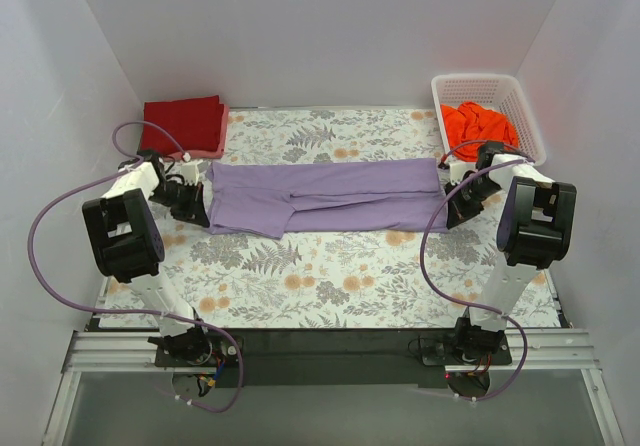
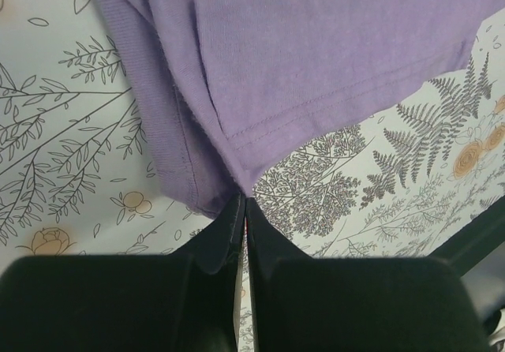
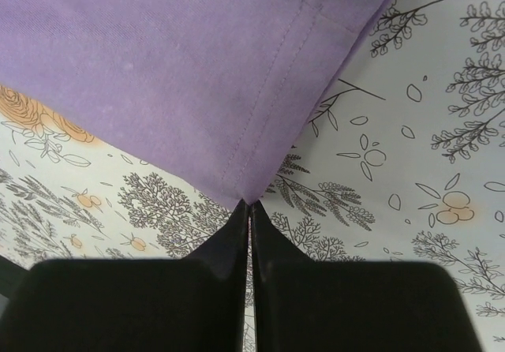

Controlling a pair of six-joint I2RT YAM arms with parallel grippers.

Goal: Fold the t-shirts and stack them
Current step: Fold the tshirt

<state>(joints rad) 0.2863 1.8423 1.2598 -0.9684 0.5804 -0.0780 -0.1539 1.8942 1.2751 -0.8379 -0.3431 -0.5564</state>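
A lavender-purple t-shirt [image 1: 325,196] lies across the table as a long folded band, sides turned in. My left gripper [image 1: 198,209] is shut on its left near corner; the left wrist view shows the purple cloth [image 2: 316,60] pinched at my gripper [image 2: 245,202]. My right gripper [image 1: 458,206] is shut on the shirt's right near corner, where the hemmed cloth [image 3: 173,76] ends in a point between the fingertips of that gripper [image 3: 251,204]. A dark red t-shirt [image 1: 183,124] lies folded at the back left. A bright orange t-shirt [image 1: 478,126] sits crumpled in the basket.
The white lattice basket [image 1: 530,116] stands at the back right corner, close behind my right arm. The floral table cloth [image 1: 330,276] covers the table. White walls close in the left, right and back. Purple cables loop beside both arms.
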